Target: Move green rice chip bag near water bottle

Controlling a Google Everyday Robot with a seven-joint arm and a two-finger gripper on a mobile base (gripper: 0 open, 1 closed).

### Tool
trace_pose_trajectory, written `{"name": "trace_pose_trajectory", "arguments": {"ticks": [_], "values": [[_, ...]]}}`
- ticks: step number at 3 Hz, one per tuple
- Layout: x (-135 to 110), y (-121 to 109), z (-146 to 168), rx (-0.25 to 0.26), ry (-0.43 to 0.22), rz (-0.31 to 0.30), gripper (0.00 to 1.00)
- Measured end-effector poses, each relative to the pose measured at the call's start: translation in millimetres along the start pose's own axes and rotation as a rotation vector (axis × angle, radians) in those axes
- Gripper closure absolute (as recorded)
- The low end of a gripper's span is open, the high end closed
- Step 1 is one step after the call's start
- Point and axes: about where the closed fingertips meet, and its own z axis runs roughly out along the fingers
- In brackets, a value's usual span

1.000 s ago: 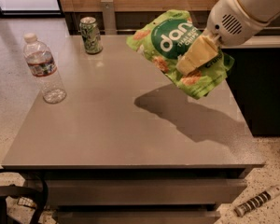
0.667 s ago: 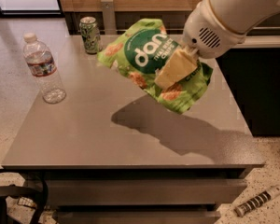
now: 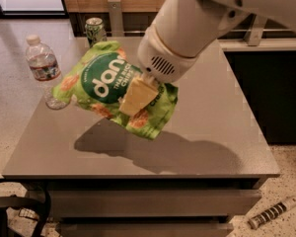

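Note:
The green rice chip bag [image 3: 106, 85] is a crinkly bright-green pouch with a dark-green round logo. It hangs in the air above the left middle of the grey table [image 3: 222, 132], casting a shadow below. My gripper [image 3: 138, 97] is shut on the bag's right half, with a pale yellow finger [image 3: 136, 98] pressed across its front. The water bottle [image 3: 43, 68] stands upright near the table's left edge, just left of the bag, clear with a white cap and a red-and-white label.
A green drink can [image 3: 95, 31] stands at the table's back left edge. My large white arm [image 3: 197, 28] reaches in from the upper right. A dark counter [image 3: 266, 83] borders the table's right side. A striped object [image 3: 274, 213] lies on the floor at lower right.
My gripper has carried the bag leftward and slightly down across the table, from its right side to close beside the water bottle. The bottle and can have not moved.

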Motion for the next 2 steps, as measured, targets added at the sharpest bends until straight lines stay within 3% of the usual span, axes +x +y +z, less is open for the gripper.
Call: {"name": "trace_pose_trajectory", "arguments": {"ticks": [2], "values": [[-42.2, 19.7, 36.0, -0.009, -0.003, -0.105, 1.00]]}}
